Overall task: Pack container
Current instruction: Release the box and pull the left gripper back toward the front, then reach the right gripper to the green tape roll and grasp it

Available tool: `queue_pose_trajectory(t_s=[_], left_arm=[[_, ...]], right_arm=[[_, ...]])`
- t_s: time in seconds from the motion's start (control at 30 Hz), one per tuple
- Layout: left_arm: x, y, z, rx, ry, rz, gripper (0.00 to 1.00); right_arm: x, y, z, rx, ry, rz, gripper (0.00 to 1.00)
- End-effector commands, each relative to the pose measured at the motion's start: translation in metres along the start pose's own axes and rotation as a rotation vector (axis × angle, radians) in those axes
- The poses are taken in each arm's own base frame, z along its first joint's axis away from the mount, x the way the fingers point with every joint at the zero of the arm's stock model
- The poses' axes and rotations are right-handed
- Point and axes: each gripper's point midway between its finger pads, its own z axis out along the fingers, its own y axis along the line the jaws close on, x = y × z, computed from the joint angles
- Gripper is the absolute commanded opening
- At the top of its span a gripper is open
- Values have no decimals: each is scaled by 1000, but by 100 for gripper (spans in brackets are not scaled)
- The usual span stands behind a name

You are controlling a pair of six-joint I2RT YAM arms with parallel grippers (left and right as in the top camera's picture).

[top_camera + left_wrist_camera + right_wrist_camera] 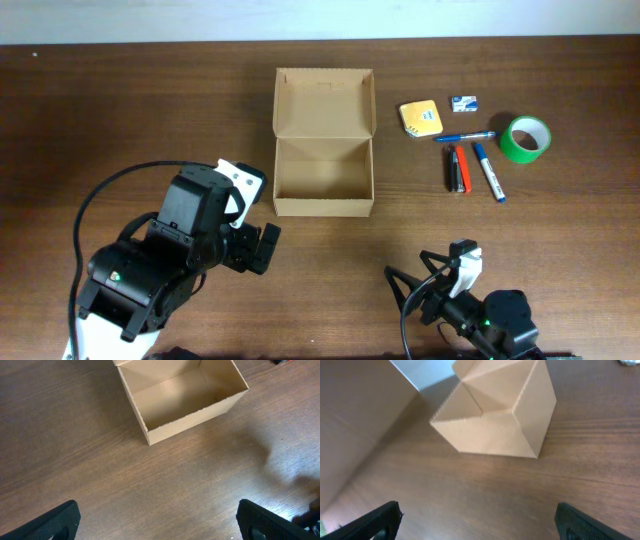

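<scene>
Nearest in, the right end effector (479, 519) hangs short of the container's (323, 207) front-right corner, jaws spread wide, gripping nothing. The left end effector (157, 516) is just off the container's front-left, wide too. The container sits mid-surface (120, 100), lid flap (323, 100) thrown back. Beyond, to the container's right: pens (488, 170), yellow pad (421, 117), green tape roll (510, 146).

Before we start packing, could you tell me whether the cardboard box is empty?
Empty. The container has its lid flap folded back, and the overhead and left wrist views show only bare cardboard inside.
</scene>
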Motion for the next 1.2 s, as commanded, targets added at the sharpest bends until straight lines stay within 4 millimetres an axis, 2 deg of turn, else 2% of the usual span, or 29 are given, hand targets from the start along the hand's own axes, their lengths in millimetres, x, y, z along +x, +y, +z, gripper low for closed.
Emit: queue_pose_trajectory(t_s=[0.0, 0.27, 0.43, 0.67, 0.83, 1.0, 1.1, 1.17], left_arm=[[-6, -2, -9, 14, -35, 15, 99], [-6, -2, -9, 14, -35, 15, 100], [-6, -2, -9, 14, -35, 15, 100], [-6, -2, -9, 14, -35, 15, 100], [-6, -2, -9, 14, -35, 15, 100], [-6, -2, -9, 14, -35, 15, 99], [-6, -2, -9, 14, -35, 15, 100], [-6, -2, -9, 14, -35, 15, 100]], right_arm=[[-4, -6, 1, 34, -27, 103, 99], [2, -22, 8, 150, 66, 153, 99], [-13, -28, 14, 255, 137, 127, 99], [-57, -39, 34, 448, 200, 104, 99], [-101, -30, 59, 450, 244, -110, 99], [-145, -16, 84, 408, 170, -244, 99], [-167, -24, 92, 458, 83, -278, 99], [-173, -32, 97, 468, 68, -277, 99]])
